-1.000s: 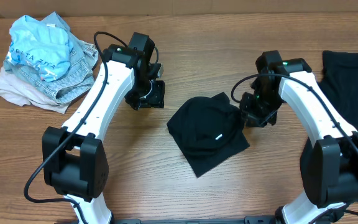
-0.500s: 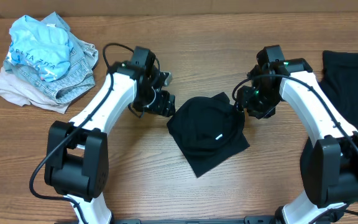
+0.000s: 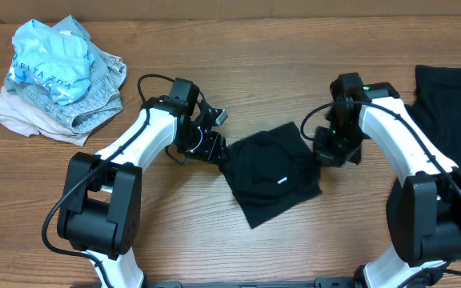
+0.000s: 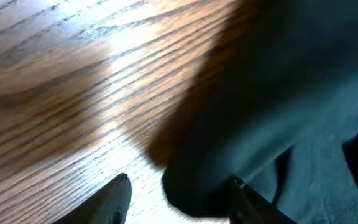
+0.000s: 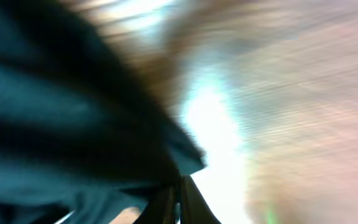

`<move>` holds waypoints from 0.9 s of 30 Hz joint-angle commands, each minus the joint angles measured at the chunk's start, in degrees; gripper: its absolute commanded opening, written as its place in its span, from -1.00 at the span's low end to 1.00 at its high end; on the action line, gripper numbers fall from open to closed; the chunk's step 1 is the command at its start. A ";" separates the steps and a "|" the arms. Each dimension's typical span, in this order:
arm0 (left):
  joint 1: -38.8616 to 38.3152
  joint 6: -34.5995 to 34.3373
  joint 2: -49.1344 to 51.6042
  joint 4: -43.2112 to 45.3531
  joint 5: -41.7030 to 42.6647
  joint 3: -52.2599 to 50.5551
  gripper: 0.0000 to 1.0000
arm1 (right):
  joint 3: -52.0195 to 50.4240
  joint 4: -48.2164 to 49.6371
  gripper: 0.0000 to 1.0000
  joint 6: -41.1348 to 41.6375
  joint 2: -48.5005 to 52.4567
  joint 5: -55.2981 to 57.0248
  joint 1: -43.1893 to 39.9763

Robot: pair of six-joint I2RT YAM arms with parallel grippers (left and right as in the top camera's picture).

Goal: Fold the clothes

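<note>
T-shirt [image 3: 272, 172] now flatter, left hand [image 3: 216, 149] alongside

One black T-shirt [image 3: 266, 172]: bunched, rough diamond outline, centre of worktop [image 3: 238, 48], small white label [image 3: 281, 179] facing up. Second black garment [image 3: 450, 104]: flat, right edge, partly cropped.

Wood-grain table [image 3: 190, 232] fills view; bright glare on grain in wrist views
</note>
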 commanded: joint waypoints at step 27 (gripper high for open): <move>-0.31 3.10 -0.66 -13.16 1.46 14.95 0.23 | -9.03 9.33 -0.60 -12.59 -5.42 -10.56 -0.90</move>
